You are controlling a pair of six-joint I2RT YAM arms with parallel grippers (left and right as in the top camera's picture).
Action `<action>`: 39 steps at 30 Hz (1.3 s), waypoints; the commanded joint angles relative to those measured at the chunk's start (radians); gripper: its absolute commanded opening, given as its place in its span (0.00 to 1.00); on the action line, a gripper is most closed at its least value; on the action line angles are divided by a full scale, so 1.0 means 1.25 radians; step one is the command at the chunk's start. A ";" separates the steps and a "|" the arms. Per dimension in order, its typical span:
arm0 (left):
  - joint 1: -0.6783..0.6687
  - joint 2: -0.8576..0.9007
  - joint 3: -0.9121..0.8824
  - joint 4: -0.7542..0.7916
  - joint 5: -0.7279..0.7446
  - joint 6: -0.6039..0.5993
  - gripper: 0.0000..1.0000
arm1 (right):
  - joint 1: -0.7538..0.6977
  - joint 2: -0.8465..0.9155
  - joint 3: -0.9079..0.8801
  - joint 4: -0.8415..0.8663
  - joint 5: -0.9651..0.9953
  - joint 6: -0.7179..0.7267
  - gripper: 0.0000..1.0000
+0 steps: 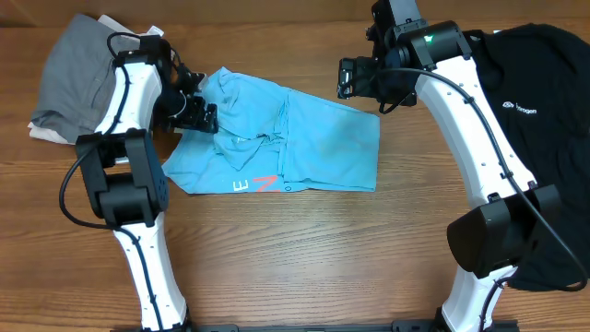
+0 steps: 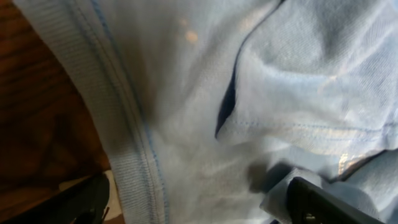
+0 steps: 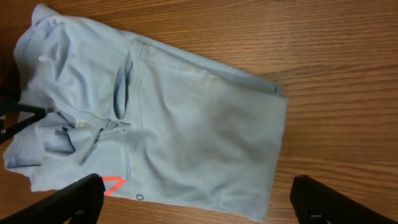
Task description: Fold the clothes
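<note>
The clothes, a light blue T-shirt [image 1: 304, 138], lie partly folded and rumpled at the table's middle, with coral letters [image 1: 265, 183] at the near edge. My left gripper [image 1: 205, 118] is low at the shirt's bunched left side. In the left wrist view its fingers [image 2: 329, 202] stand wide apart, open, with a ribbed blue hem [image 2: 134, 162] and cloth filling the gap between them. My right gripper [image 1: 353, 78] hovers open over the shirt's far right corner. In the right wrist view the shirt [image 3: 186, 118] spreads below its gripper [image 3: 202, 202], which holds nothing.
A pile of grey and white garments [image 1: 78, 74] sits at the far left behind the left arm. A black garment with small white print [image 1: 535, 101] lies along the right side under the right arm. The table [image 1: 313, 258] is brown wood.
</note>
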 commanded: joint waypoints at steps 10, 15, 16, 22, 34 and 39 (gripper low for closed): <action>-0.007 0.034 -0.103 0.018 0.282 0.071 0.86 | 0.004 0.004 0.002 0.011 0.008 0.001 1.00; -0.013 0.034 -0.103 0.015 0.324 0.048 0.89 | 0.004 0.004 0.002 0.010 0.007 0.001 1.00; -0.013 0.034 -0.103 0.011 0.324 0.037 0.89 | 0.004 0.004 0.002 0.009 0.005 0.001 1.00; -0.016 0.035 -0.103 0.013 0.316 0.031 0.86 | 0.004 0.004 0.002 0.009 0.005 0.001 1.00; -0.030 0.037 -0.124 0.152 0.193 -0.167 0.35 | 0.004 0.004 0.002 0.001 0.005 0.001 1.00; -0.027 0.037 -0.123 0.175 0.137 -0.231 0.04 | 0.004 0.004 0.002 0.002 -0.011 0.002 0.97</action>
